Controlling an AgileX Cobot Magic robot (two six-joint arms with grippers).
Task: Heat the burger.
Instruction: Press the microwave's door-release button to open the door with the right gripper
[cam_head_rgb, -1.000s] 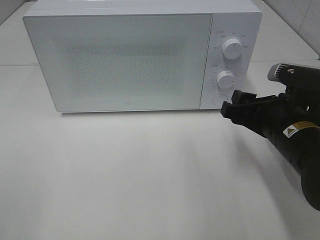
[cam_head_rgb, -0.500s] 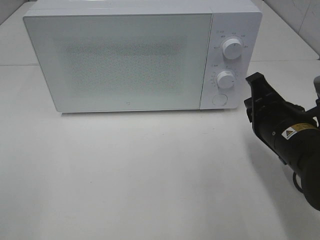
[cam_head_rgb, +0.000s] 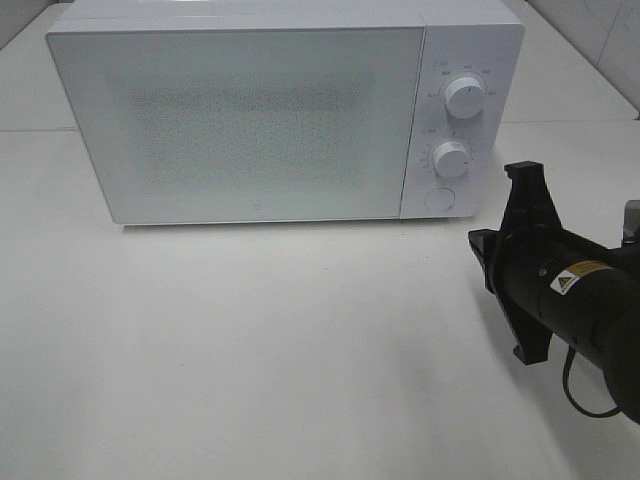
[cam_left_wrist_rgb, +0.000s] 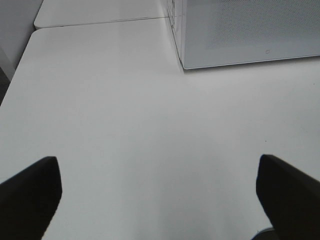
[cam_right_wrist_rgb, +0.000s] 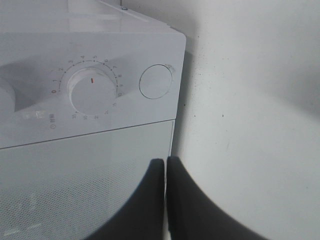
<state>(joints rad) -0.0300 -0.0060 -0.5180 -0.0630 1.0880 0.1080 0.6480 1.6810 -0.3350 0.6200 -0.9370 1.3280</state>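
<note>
My right gripper sits pinched shut and empty at four o'clock from the closed white box-shaped microwave. The left gripper gapes wide. No burger is visible; perhaps it's inside, so heating is unconfirmed.

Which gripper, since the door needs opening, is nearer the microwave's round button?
Right. The right gripper, shut, is near the round button at the microwave's control end, not touching; the left gripper is open over the table off the opposite end.
</note>
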